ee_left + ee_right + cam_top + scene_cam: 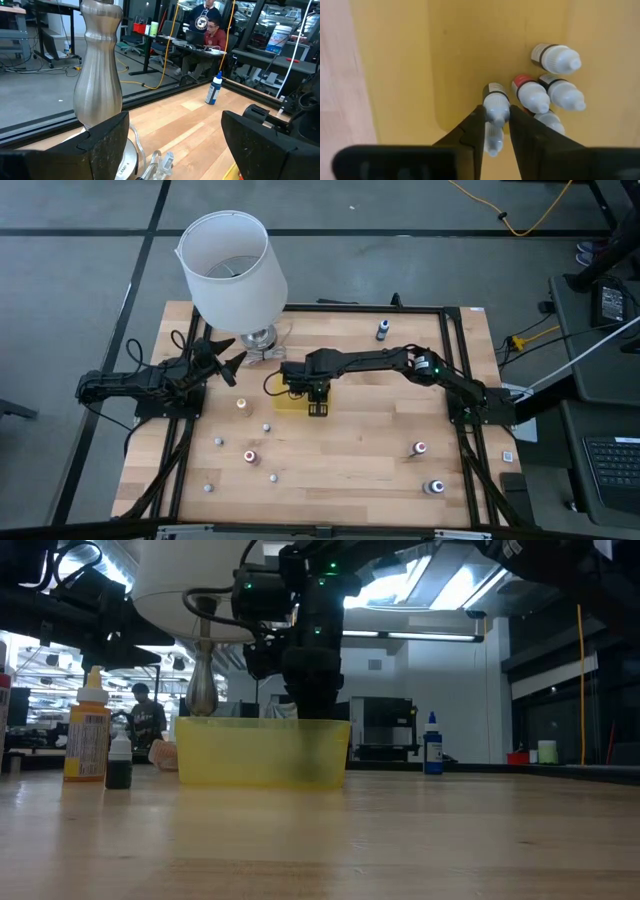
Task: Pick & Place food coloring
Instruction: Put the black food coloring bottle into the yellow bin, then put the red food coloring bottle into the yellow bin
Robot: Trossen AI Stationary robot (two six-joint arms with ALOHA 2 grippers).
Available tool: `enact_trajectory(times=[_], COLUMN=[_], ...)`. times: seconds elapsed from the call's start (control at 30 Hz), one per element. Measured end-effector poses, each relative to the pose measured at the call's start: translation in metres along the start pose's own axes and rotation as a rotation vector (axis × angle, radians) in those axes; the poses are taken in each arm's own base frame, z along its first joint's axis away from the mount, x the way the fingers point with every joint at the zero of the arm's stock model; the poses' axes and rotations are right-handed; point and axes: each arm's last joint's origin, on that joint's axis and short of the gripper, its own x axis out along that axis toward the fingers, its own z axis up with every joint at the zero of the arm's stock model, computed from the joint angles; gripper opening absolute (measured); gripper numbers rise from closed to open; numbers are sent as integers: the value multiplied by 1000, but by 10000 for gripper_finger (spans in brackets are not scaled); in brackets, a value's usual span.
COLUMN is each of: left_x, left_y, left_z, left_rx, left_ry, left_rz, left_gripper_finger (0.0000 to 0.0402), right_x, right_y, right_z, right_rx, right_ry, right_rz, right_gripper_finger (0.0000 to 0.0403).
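The food coloring bottles are tiny and whitish. Several lie in the yellow tray [470,50], among them a red-collared one [530,94]. Others stand scattered on the table, such as a red-topped one [250,456] and an orange one [241,404]. My right gripper [496,131] reaches down into the tray [283,402] and is shut on one bottle [496,106]. In the low view the tray's wall [262,752] hides its fingertips. My left gripper [226,358] waits open beside the lamp's metal base [97,75], touching nothing. My right gripper pinches one small bottle between its two fingers [472,131], around the white cap just in front of its dark band [494,90]. The fingers come from above, pointing down into the tray. Whether the bottle's far end rests on the tray floor, I cannot tell.
A big white lampshade [232,265] stands over the table's far left part. A blue-topped bottle [381,330] stands near the far edge, and two bottles with other tops [420,448] [434,487] at the near right. Bare wood lies between them. People sit beyond the table [210,30].
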Motion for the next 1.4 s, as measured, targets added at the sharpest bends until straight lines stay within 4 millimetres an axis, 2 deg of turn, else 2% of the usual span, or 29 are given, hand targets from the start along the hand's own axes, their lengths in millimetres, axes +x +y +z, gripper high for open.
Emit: enact_trajectory(times=[0.23,0.37,0.7,0.87,1.0,1.17,1.4], left_x=[0,0,0,0,0,0,0], left_y=[0,0,0,0,0,0,0], left_z=[0,0,0,0,0,0,0], left_rx=[0,0,-1,-1,0,0,0], left_ry=[0,0,0,-1,0,0,0], left_rz=[0,0,0,0,0,0,0], left_gripper_finger=[313,311,311,313,311,312,311], right_x=[0,-9,-59,-74,-83,-104,-116], right_y=[-2,-3,-3,-1,8,25,57], right_z=[0,3,13,6,-6,-29,-83], right_rx=[6,9,89,164,154,151,175], right_ry=[2,-13,-108,-131,-134,-158,-141], right_rz=[-1,-2,-20,-14,-11,2,25], right_gripper_finger=[134,149,166,181,190,200,238])
